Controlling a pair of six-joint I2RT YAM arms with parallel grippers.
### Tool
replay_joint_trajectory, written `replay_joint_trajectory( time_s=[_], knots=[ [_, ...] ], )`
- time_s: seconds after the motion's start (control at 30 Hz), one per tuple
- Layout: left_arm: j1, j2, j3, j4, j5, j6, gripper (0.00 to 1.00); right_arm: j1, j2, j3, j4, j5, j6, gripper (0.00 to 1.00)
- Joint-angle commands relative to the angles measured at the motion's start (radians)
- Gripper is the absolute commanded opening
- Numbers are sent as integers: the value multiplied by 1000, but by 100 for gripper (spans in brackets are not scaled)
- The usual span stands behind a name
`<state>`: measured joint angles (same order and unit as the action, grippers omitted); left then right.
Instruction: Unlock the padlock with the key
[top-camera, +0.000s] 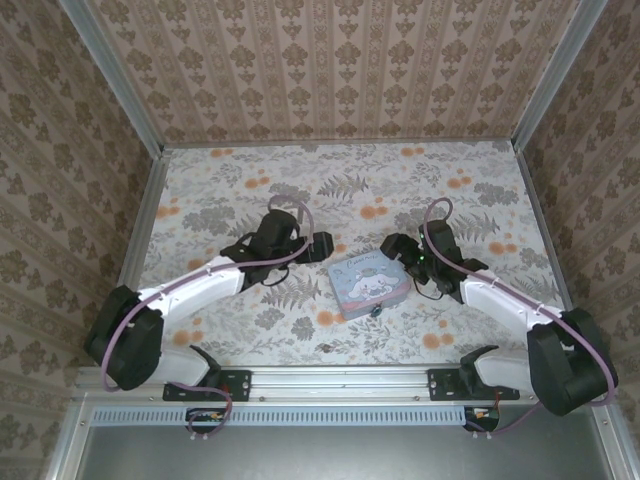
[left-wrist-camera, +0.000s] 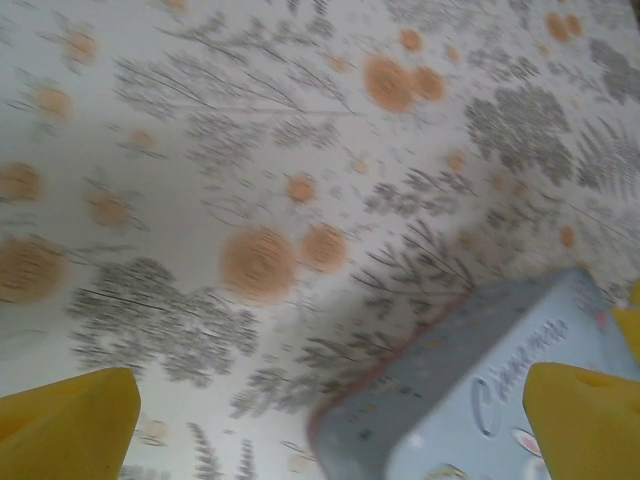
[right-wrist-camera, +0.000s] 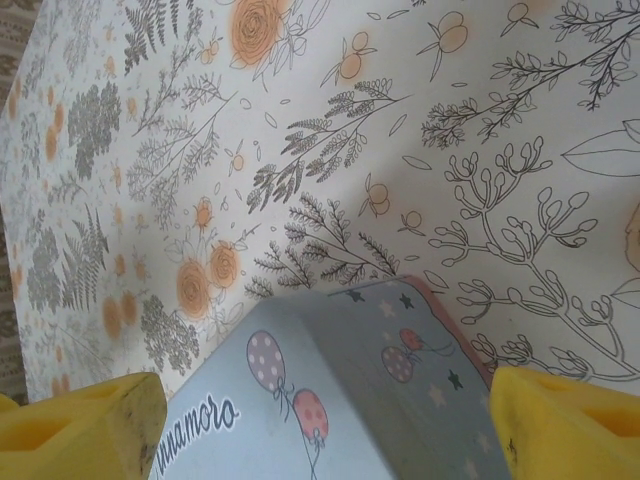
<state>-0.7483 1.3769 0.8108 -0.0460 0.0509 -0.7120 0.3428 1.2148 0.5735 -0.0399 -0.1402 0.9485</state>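
- Tiny teal-and-dark padlock (top-camera: 375, 311) (barely resolved): sits at the near edge of the pale blue rectangular tin (top-camera: 367, 281), on the flower-printed table (top-camera: 220, 190).
- Left gripper (top-camera: 322, 246): yellow-padded fingers spread wide, empty, beside the tin's far-left corner.
- Right gripper (top-camera: 396, 250): spread, empty, at the tin's far-right corner.
- Bearing: the padlock lies toward the arm bases from both grippers, and the right gripper looks the nearer.

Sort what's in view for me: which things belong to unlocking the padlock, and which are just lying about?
Job: padlock, the tiny dark bit at the pale blue tin's near edge, too small to confirm; left gripper and right gripper, both open by the tin; the tin itself.
Lying about: floral table cover.
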Motion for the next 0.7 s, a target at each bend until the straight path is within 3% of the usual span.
replay_joint_trajectory(
  time_s=[0.0,0.4,0.53,0.67],
  knots=[
    [-46,36,-25,79,70,-105,100,-5,-46,-22,-63,2,-78,85],
    [-168,155,-29,150,102,-259,100,-5,-69,-65,-48,-81,-116,81],
    [-167,157,-42,203,106,-296,100,-5,-58,-66,-18,-129,-107,74],
    [-132,146,-57,260,124,-331,100,-4,-34,-69,41,-180,-69,60]
  ],
)
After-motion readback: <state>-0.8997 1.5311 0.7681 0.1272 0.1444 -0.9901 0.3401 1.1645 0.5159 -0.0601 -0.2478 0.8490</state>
